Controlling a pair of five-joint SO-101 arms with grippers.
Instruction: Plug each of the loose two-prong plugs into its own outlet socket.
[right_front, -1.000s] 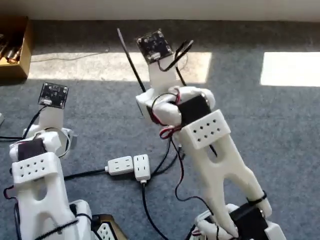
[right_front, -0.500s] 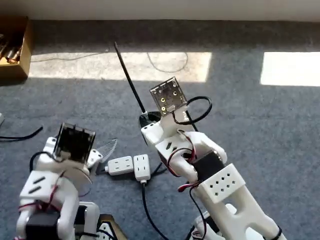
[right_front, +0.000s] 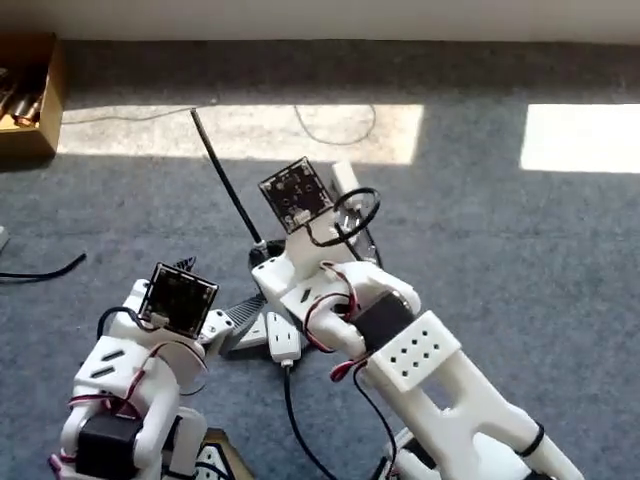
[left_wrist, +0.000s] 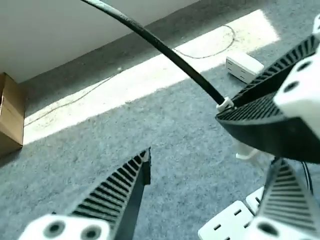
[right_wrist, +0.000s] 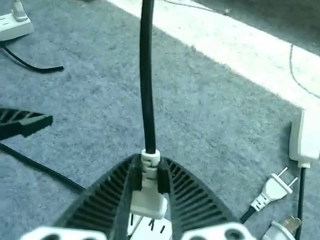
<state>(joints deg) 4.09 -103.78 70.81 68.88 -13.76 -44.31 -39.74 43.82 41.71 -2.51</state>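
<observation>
Two-prong plug (right_wrist: 148, 200) is clamped in the right gripper (right_wrist: 148, 172), just above the white outlet strip (left_wrist: 227, 227) on the carpet (right_wrist: 210, 115). Prongs hidden. Black cord (right_wrist: 146, 75) rises straight out of the plug. Left gripper (left_wrist: 210, 161) is spread apart, holding nothing, beside the strip. Other loose plugs (right_wrist: 274, 191) lie nearby. Likely step is insertion: line the prongs up with one slot pair, press straight down, don't tilt. Left could pin the strip.

Grey carpet (right_front: 520, 260), outlet block (left_wrist: 227, 227), loose plugs (right_wrist: 271, 191)
</observation>
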